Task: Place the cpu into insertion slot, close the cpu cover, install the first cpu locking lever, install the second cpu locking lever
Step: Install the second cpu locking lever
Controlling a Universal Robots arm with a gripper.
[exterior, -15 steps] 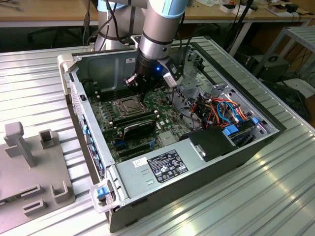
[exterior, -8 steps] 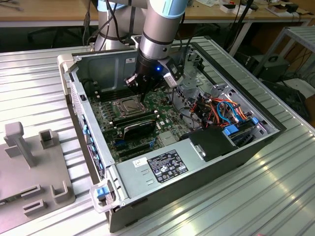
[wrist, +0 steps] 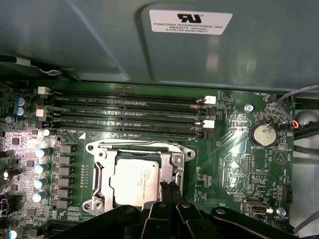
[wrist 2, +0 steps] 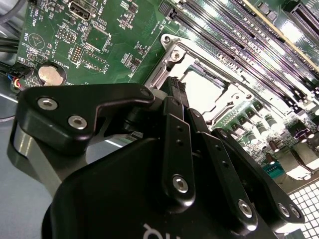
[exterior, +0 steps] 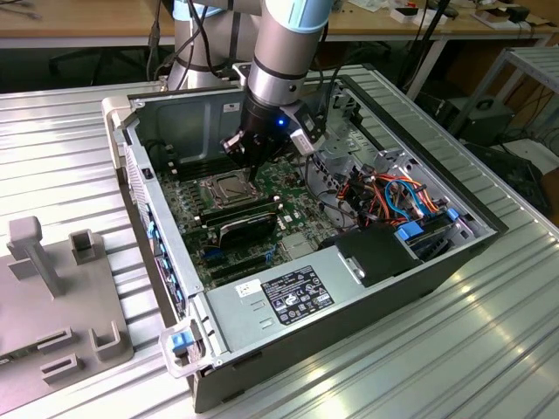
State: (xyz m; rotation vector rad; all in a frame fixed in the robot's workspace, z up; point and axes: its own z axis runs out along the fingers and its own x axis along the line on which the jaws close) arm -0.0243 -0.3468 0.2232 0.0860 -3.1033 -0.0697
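Hovering with fingertips pressed together and empty, pincer (wrist: 168, 191) sits at cpu's (wrist: 135, 180) 3 o'clock edge; cpu seated in insertion slot (wrist: 102, 172), lever step likely in hand, needing a careful sideways hook

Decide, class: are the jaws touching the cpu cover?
Cannot tell. In the first wrist view the gripper meets the cpu cover's edge, hiding any contact.

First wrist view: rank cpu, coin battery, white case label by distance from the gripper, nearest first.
1. cpu: in its socket, right beside the gripper, whose fingers are pressed together at the socket's edge.
2. coin battery: farther off across the green board.
3. white case label: farthest, on the grey case wall beyond the memory slots.
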